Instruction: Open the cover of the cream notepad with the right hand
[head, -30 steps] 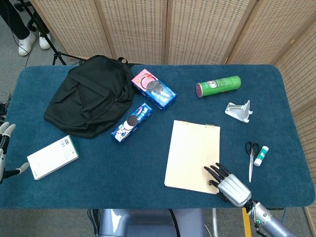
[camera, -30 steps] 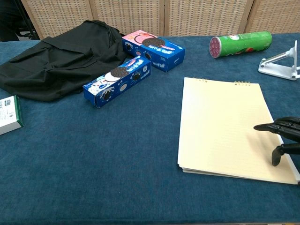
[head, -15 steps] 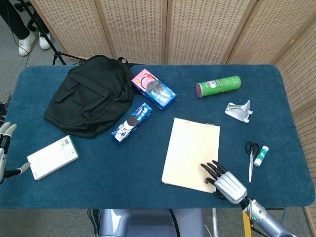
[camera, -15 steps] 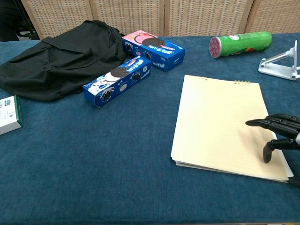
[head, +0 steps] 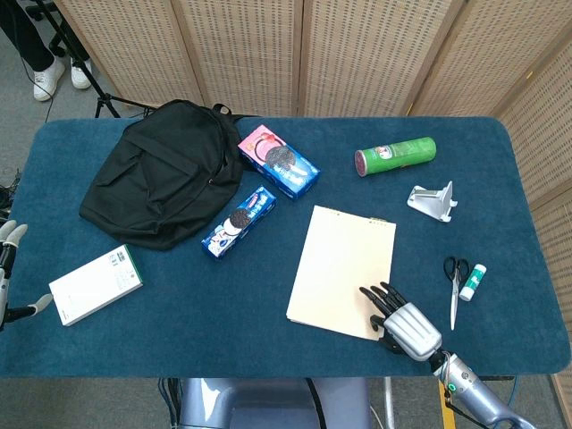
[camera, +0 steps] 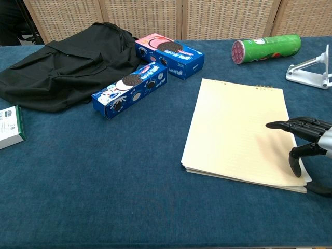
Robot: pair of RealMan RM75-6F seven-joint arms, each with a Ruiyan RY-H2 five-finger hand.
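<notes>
Right hand [head: 404, 321] resting over near right corner of cream notepad [head: 342, 269], fingers [camera: 290, 125] spread, gripping nothing. Notepad lying flat, cover closed, on tabletop [head: 268, 331]. Left hand [head: 7, 268] hanging open at far-left edge.

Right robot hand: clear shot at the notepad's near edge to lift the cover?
Probably yes. The right robot hand already sits at the notepad near corner, fingers over the cover, nothing between them.
</notes>
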